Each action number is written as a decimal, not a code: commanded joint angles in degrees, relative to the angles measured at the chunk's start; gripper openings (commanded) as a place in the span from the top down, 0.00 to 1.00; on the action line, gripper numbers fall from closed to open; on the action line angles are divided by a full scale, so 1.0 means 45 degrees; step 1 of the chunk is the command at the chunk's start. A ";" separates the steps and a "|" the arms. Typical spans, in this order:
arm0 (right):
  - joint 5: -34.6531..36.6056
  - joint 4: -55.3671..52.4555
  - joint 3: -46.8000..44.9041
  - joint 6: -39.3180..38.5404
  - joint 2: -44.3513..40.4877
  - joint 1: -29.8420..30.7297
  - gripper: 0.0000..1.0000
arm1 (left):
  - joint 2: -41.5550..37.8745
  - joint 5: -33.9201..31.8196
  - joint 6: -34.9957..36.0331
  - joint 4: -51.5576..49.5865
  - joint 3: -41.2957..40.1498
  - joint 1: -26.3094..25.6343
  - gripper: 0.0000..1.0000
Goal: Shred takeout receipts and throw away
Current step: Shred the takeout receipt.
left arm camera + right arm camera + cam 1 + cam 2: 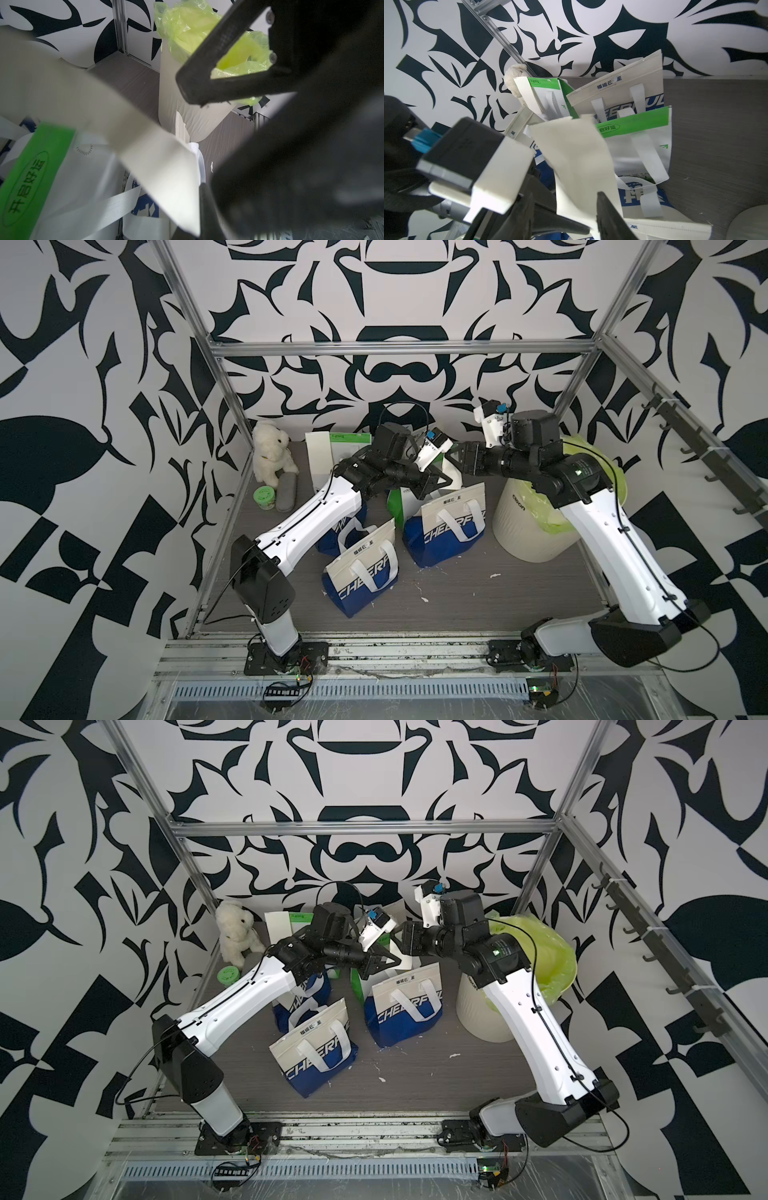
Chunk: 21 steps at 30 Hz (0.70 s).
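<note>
I've got one receipt (577, 162) up in the air over the bags (451, 526), pinched at its end in my left gripper (440, 483): a blank cream-white slip, bowed, its far edge ragged with a small notch. A second receipt (319, 460) stands flat and upright against the back green-and-white bag (351, 438), well apart from the first.

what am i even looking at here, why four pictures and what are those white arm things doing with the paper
Those are two robot arms, bolted at the front of the table. Two pictures look down on the whole scene from overhead; the other two come from a camera on each arm's wrist. On the table stand blue-and-white bags, green-and-white bags, a white bin with a green liner, and a plush toy. The left gripper has its jaws shut on a cream receipt above the bags; the right gripper has its jaws apart around the same slip.
</note>
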 commanded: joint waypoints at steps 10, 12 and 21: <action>-0.7974 0.3599 -0.2998 0.0608 -0.1536 -0.4694 0.27 | -0.2828 0.1754 0.1427 0.0414 -0.3223 0.0016 1.00; -0.9995 0.6230 -0.4469 0.2045 -0.1620 -0.5088 0.29 | -0.3142 0.2112 0.1439 0.0724 -0.3611 0.0026 1.00; -1.2378 0.9318 -0.6206 0.3180 -0.1572 -0.3700 0.33 | -0.3218 0.2627 0.1356 0.0903 -0.3759 0.0015 1.00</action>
